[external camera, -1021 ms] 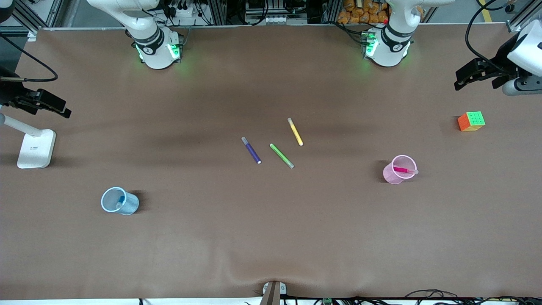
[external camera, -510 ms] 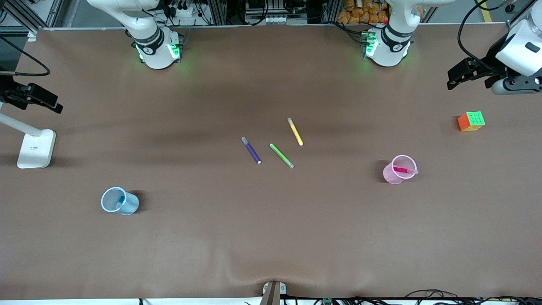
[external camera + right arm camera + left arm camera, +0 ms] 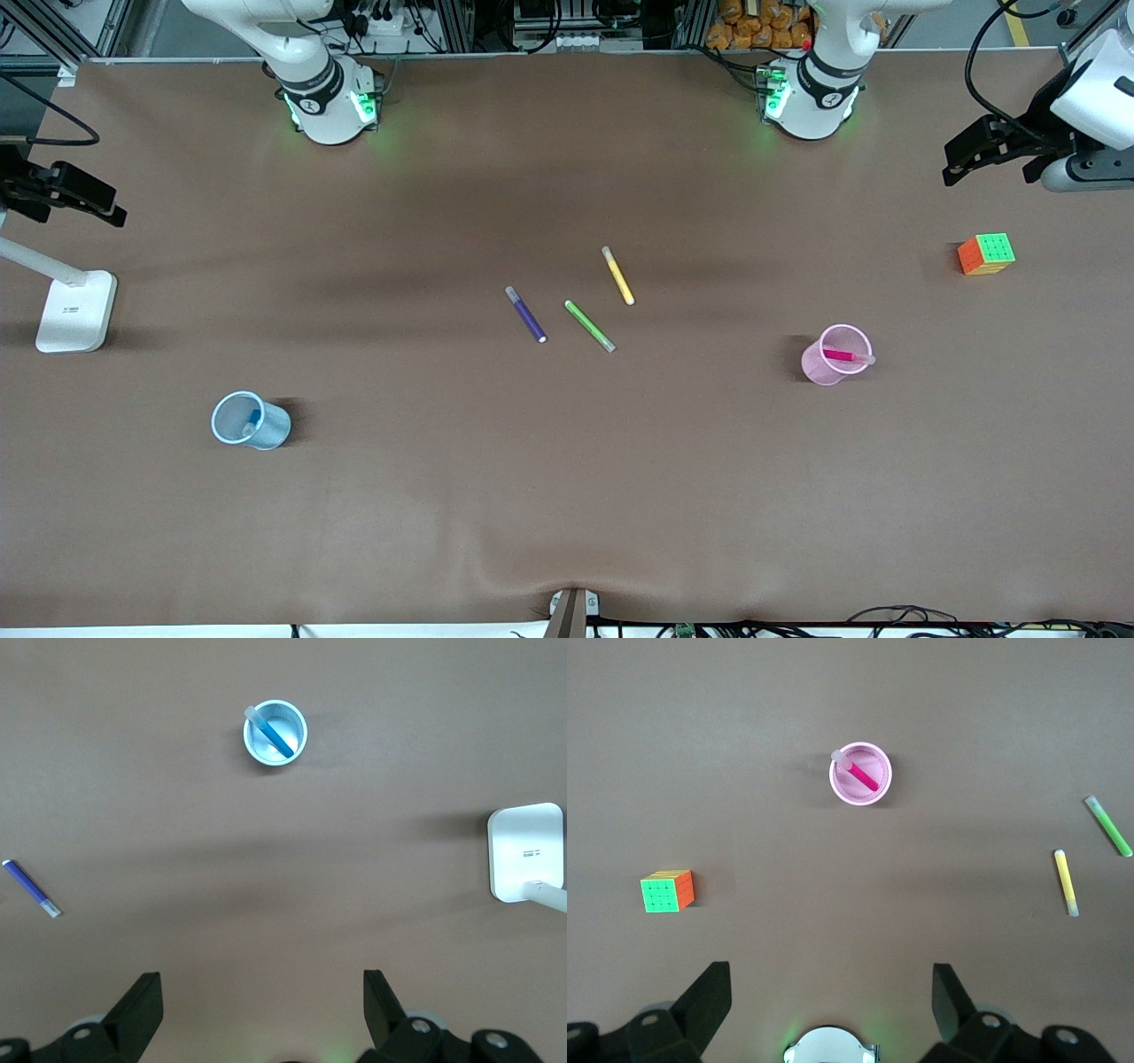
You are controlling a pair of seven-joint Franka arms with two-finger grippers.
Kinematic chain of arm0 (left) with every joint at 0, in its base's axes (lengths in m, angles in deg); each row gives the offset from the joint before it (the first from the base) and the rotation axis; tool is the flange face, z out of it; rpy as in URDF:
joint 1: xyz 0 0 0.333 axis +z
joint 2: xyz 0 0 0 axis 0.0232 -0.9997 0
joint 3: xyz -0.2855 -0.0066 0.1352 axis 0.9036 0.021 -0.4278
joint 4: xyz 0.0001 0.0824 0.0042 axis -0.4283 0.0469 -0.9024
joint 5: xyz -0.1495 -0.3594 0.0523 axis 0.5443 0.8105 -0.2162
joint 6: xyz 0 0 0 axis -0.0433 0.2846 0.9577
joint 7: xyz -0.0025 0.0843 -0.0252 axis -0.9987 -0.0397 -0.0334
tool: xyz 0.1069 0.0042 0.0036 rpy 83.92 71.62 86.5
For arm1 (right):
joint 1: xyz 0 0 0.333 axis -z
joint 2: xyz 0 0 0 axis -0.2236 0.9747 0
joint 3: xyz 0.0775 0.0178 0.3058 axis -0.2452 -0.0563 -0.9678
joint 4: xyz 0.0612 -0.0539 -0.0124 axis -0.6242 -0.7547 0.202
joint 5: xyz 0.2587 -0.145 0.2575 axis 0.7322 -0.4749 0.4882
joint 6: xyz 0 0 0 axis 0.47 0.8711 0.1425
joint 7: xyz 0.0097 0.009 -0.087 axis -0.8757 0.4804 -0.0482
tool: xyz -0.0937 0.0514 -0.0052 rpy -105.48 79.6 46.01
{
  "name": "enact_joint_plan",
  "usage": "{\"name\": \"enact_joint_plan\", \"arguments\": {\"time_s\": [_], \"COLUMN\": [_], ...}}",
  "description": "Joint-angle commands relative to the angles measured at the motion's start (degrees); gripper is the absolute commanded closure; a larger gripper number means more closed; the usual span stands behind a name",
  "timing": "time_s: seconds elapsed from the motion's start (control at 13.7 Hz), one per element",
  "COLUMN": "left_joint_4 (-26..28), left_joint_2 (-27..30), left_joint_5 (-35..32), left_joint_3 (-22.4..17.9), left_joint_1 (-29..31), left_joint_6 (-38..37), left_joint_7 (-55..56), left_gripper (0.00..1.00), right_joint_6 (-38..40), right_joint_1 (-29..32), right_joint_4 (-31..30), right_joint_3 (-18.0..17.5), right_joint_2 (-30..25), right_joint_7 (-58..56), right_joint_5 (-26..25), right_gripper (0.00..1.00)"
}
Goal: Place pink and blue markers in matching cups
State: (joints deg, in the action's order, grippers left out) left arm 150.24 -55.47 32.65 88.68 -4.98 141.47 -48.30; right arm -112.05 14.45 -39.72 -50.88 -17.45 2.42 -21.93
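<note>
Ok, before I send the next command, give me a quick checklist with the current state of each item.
1. Pink marker in pink cup: ok.
2. Blue marker in blue cup: ok.
3. Both cups upright: ok.
4. Left gripper open, holding nothing, up by the left arm's end of the table: ok.
5. Right gripper open, holding nothing, up by the right arm's end: ok.
6. Purple pen, green pen and yellow pen lying on the table, outside the cups: ok.
</note>
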Motion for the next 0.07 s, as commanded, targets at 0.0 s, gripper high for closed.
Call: {"name": "enact_joint_plan", "arguments": {"time_s": [0.0], "left_joint_4": [-1.2], "left_joint_2": [-0.1], "left_joint_5": [0.3], "left_joint_3": [-0.1], "left_joint_1": [0.5], "left_joint_6": [-1.0], "left_joint_7": [-0.9], "left_gripper": [0.00], "right_joint_6": [1.1], "right_joint_1": [-0.1], "right_joint_4": [0.9], "right_joint_3": [-0.4], "right_joint_2": [-0.2], "right_joint_7": [-0.2], "right_joint_5": [-0.9], "right_gripper": [0.00]}}
